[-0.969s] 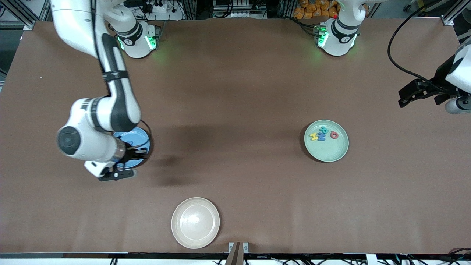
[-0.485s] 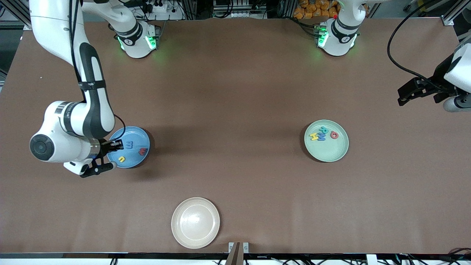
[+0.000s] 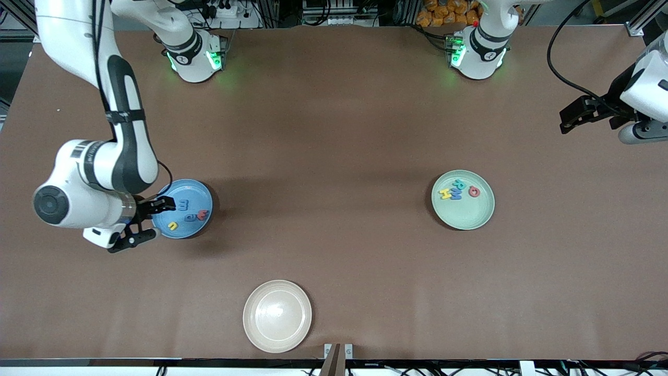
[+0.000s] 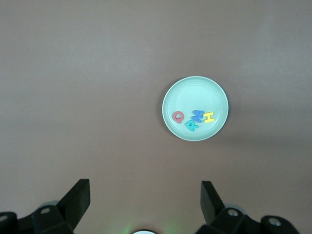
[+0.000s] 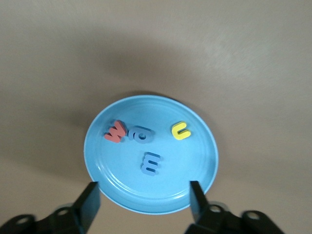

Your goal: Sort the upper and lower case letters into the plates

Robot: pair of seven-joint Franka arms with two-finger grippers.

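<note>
Now lift your right gripper (image 3: 148, 222), jaws spread and empty, straight off the blue plate's (image 5: 202, 168) edge; all four small letters (image 5: 141, 135) seemingly landed. Left gripper (image 4: 144, 204) waits open.

blue plate (image 5: 151, 195), mint green plate (image 3: 469, 216) (cream-white plate (image 3: 277, 334) too), brown table (image 3: 334, 130).

Left arm (image 3: 639, 99) cut off at edge
</note>
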